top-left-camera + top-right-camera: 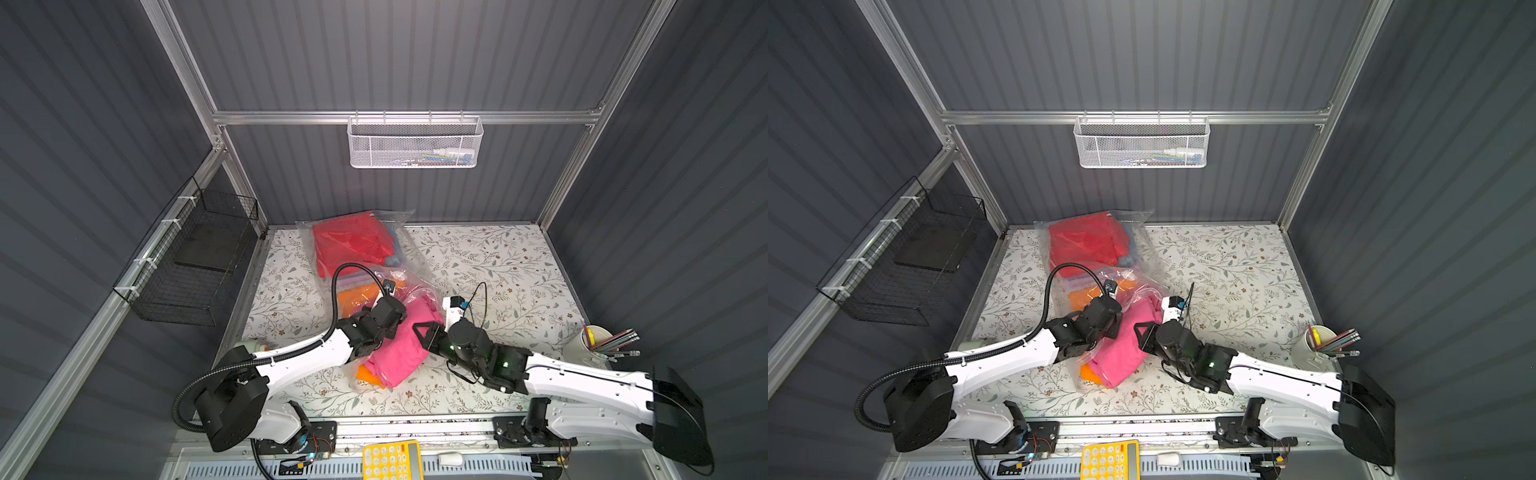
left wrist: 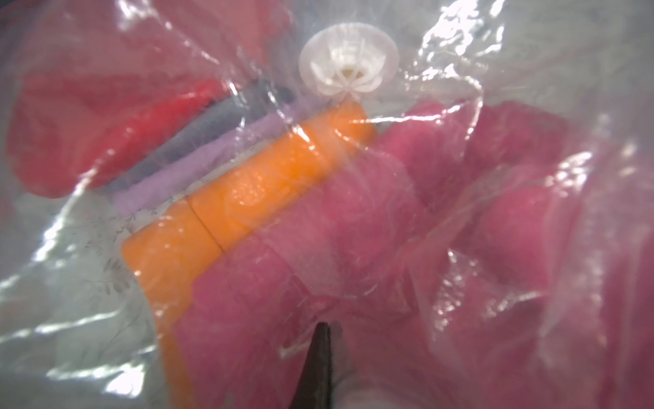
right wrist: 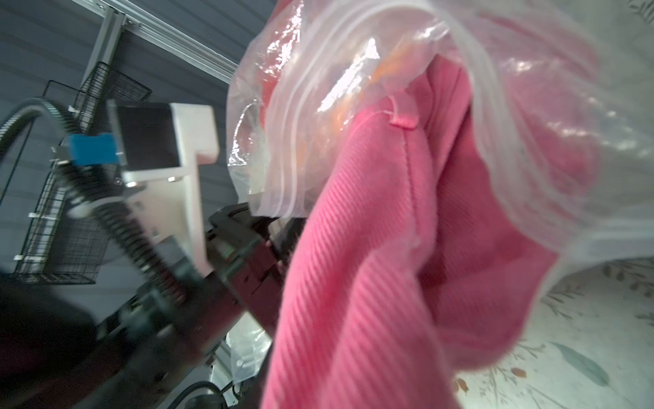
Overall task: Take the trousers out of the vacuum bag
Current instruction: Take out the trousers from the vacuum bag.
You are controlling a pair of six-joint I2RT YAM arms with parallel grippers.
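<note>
Pink trousers (image 1: 399, 353) are the furthest along: most of the cloth spills from the mouth of the bag (image 1: 409, 249) onto the table (image 1: 498, 257), with film draped over the far part. By my reading, 0 of 5 are fully out. Red trousers (image 1: 349, 241), blue denim trousers (image 2: 198, 141), lilac trousers (image 2: 170, 184) and orange trousers (image 1: 357, 295) lie inside. The left gripper (image 2: 320, 333) is pinched together on the bag's film. The right gripper (image 1: 420, 330) sits against the pink cloth; whether it is clamped there I cannot tell.
</note>
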